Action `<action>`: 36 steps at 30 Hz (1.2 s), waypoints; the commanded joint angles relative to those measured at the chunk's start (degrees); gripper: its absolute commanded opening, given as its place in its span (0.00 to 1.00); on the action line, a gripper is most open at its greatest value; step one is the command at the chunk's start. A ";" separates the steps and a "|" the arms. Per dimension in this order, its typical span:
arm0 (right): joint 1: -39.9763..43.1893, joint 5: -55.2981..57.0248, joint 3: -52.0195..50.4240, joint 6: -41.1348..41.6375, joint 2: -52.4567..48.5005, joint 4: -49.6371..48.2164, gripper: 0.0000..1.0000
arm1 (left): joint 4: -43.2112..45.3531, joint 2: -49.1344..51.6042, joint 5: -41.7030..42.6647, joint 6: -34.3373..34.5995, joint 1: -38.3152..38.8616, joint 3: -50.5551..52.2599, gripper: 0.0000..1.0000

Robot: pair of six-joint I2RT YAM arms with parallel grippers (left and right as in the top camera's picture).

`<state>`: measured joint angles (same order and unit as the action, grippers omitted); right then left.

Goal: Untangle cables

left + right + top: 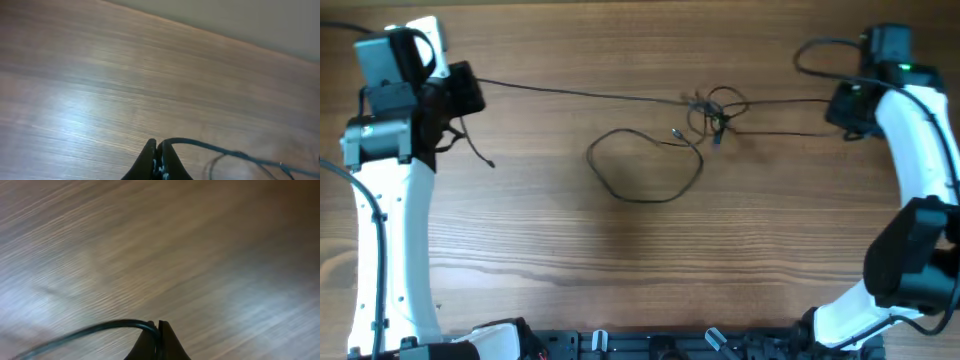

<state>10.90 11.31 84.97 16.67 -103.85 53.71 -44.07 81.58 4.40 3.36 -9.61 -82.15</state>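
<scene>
The cables are thin black wires on the wooden table, knotted in a small tangle (713, 108) right of centre. One strand runs taut from the knot leftward to my left gripper (470, 90), which is shut on it; a short loose end (480, 150) dangles below that gripper. Another strand runs right to my right gripper (842, 110), also shut on it. A wide loose loop (642, 200) lies in front of the knot. The left wrist view has the fingertips (157, 146) pinching a wire (210, 146). The right wrist view has the fingertips (156, 326) pinching a wire (90, 329).
The white left arm (390, 250) stands along the left edge and the right arm (920, 200) along the right edge. A thicker black arm cable (810, 50) loops at the back right. The table's far edge (225, 40) appears in the left wrist view.
</scene>
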 commanded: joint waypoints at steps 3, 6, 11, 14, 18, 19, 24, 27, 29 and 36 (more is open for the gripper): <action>10.95 0.13 1.03 1.99 1.33 0.15 0.04 | 1.68 -0.02 -1.46 1.68 -9.05 -0.59 0.04; 14.60 -0.90 1.03 1.99 1.33 -0.07 0.04 | 2.51 0.00 -0.28 3.54 -15.30 -0.59 0.04; 16.09 -1.18 1.03 2.49 1.31 -0.37 0.04 | 2.60 2.05 3.41 4.76 -21.27 -0.57 0.04; 15.96 -4.92 1.01 2.38 1.31 -0.33 0.04 | 1.38 3.58 7.48 4.81 -20.59 -0.55 0.04; 12.83 -8.04 0.85 1.40 1.31 -0.50 0.04 | 0.46 3.65 10.16 4.61 -15.72 -0.31 0.07; 11.04 -8.04 0.85 1.38 1.31 -0.50 0.04 | 0.42 3.65 10.16 4.63 -13.94 -0.31 0.07; 0.63 -8.09 0.85 0.83 1.31 -0.87 0.04 | -0.68 3.65 10.14 4.63 -5.60 -0.31 0.06; -7.91 -11.17 0.85 -1.42 1.31 -2.75 0.04 | -1.84 3.65 10.19 4.63 -0.13 -0.31 0.32; -11.61 -11.43 0.85 -1.66 1.31 -3.52 0.04 | -2.64 3.65 10.86 4.61 2.84 -0.31 0.43; -16.24 -11.58 0.85 -2.14 1.31 -4.96 0.04 | -5.75 4.96 19.12 4.63 14.21 0.04 0.84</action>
<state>-5.34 0.40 84.97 15.11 -103.85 48.86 -49.15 85.30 19.07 8.12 0.58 -82.13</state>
